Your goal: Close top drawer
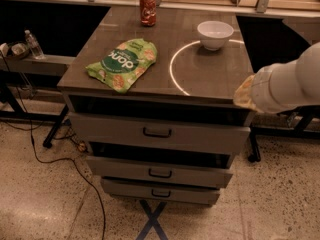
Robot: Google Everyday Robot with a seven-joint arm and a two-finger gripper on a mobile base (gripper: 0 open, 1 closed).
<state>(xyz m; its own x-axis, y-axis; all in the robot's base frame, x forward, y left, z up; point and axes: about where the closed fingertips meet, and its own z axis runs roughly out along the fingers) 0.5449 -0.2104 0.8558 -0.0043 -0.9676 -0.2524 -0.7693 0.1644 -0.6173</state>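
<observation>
Top drawer point(110, 126): matt grey wood, with a black bar handle point(157, 132) that looks like metal. Cabinet top point(150, 81): smooth, slight sheen. Chip bag point(122, 64): crinkly glossy green plastic. Bowl point(215, 34): glossy white. Can point(147, 9): shiny metal. Gripper point(243, 95) at the cabinet's right front corner: tan, matt. Arm shell point(290, 81): smooth white plastic. Floor point(45, 194): speckled, polished.

Grey top drawer point(157, 132) slightly open, gripper point(243, 96) beside its right corner
</observation>
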